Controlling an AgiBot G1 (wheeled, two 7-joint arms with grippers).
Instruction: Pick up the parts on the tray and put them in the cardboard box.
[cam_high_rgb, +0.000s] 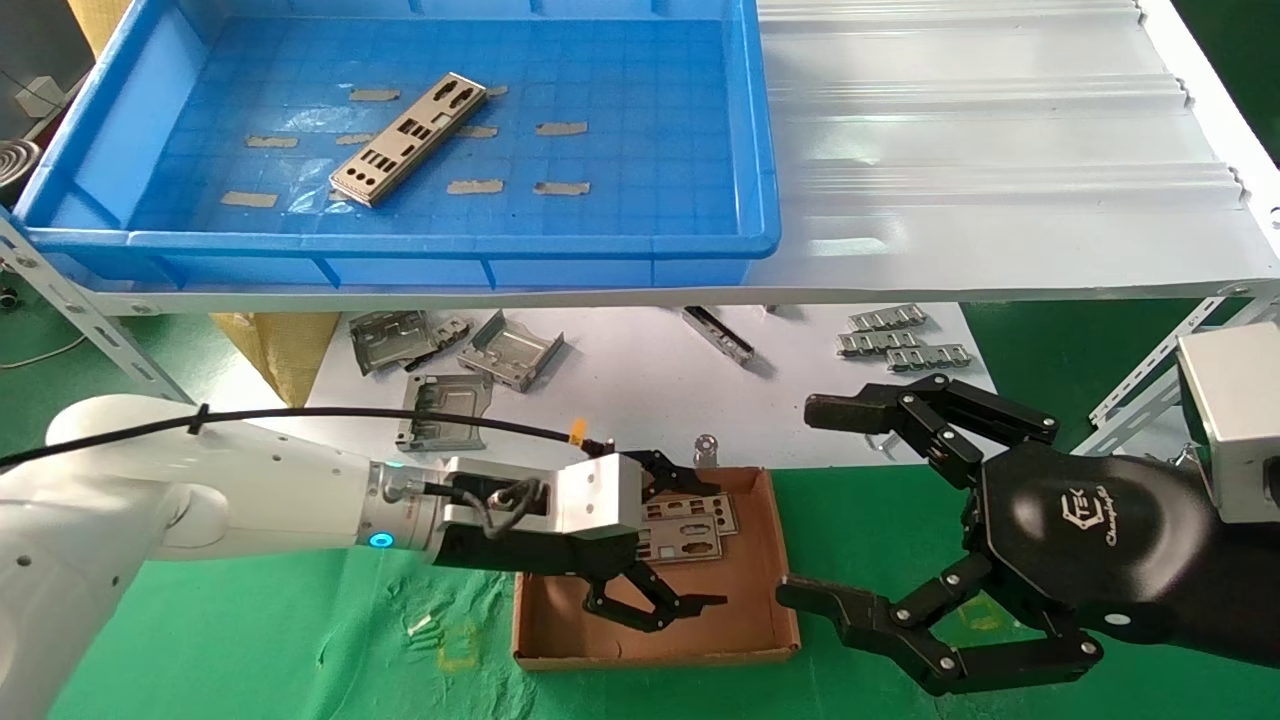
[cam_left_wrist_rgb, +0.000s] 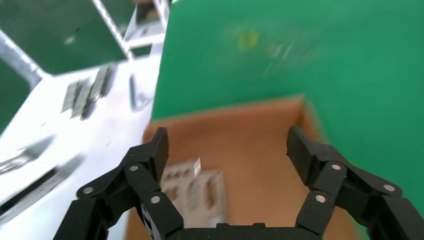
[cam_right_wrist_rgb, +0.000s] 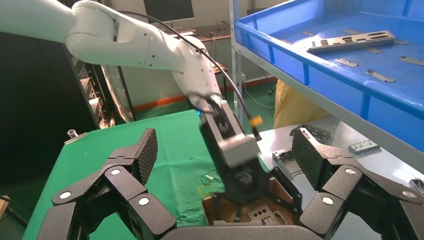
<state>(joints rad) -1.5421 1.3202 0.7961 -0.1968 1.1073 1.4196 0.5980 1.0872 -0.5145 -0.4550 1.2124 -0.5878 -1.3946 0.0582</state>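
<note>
One silver-grey plate (cam_high_rgb: 408, 138) lies on the floor of the blue tray (cam_high_rgb: 400, 243), on the shelf at the back left. The cardboard box (cam_high_rgb: 745, 585) sits on the green cloth below. Plates (cam_high_rgb: 692, 523) lie flat in its far part. My left gripper (cam_high_rgb: 690, 545) hangs open and empty over the box, just above those plates. In the left wrist view the gripper (cam_left_wrist_rgb: 227, 150) is open, with the plates (cam_left_wrist_rgb: 197, 187) on the box floor (cam_left_wrist_rgb: 260, 145) beneath it. My right gripper (cam_high_rgb: 810, 500) is open and empty just right of the box. The right wrist view shows it (cam_right_wrist_rgb: 225, 150) facing the left arm.
Bent grey brackets (cam_high_rgb: 505, 352) and ribbed silver strips (cam_high_rgb: 895, 338) lie on the white board behind the box. The white shelf (cam_high_rgb: 1000, 150) overhangs them. Slotted metal frame bars (cam_high_rgb: 90, 320) stand at the left and right. Green cloth (cam_high_rgb: 300, 650) lies left, right and in front of the box.
</note>
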